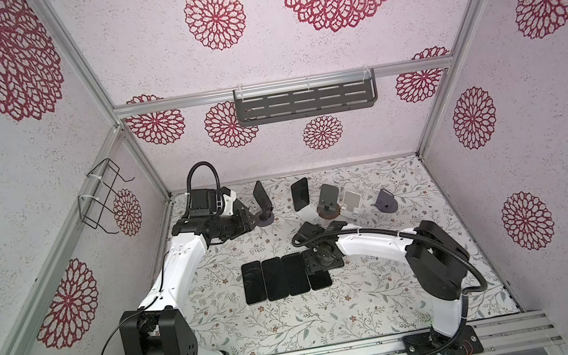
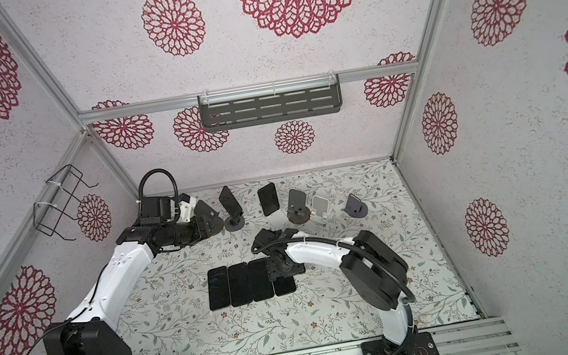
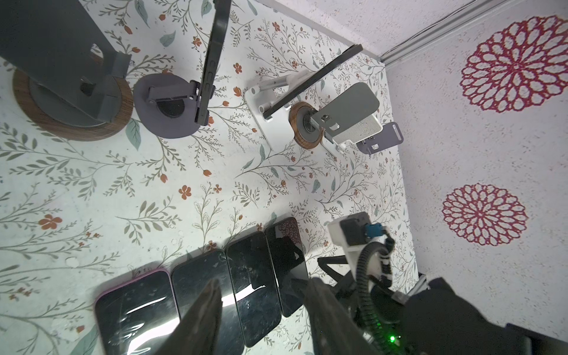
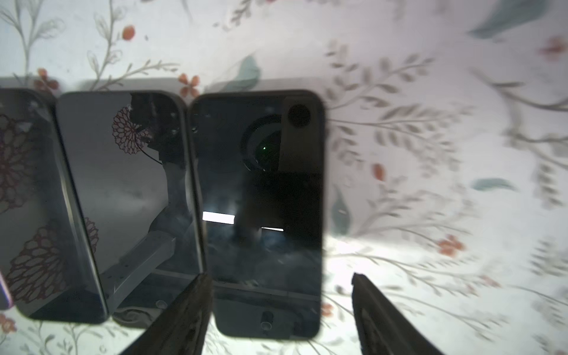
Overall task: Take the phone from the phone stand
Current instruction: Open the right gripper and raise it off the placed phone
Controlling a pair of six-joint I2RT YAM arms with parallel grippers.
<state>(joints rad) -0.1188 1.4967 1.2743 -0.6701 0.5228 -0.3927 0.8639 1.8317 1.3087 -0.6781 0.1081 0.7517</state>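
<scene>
Phones in a row [image 1: 275, 278], four of them, lie flat at the middle of the tabletop [image 1: 297, 323], so I judge these as already removed. The right gripper [image 4: 279, 276] hangs over the end phone [image 4: 261, 199] of this row with jaws wide, gripping nothing. The left gripper [image 3: 264, 292], partly open and empty, is near the far left corner. Along the far edge two are left: a black phone [image 1: 262, 195] on a dark round stand [image 1: 265, 220] and a second phone [image 1: 300, 194] on a white stand [image 1: 307, 217]. No brand or writing is readable.
</scene>
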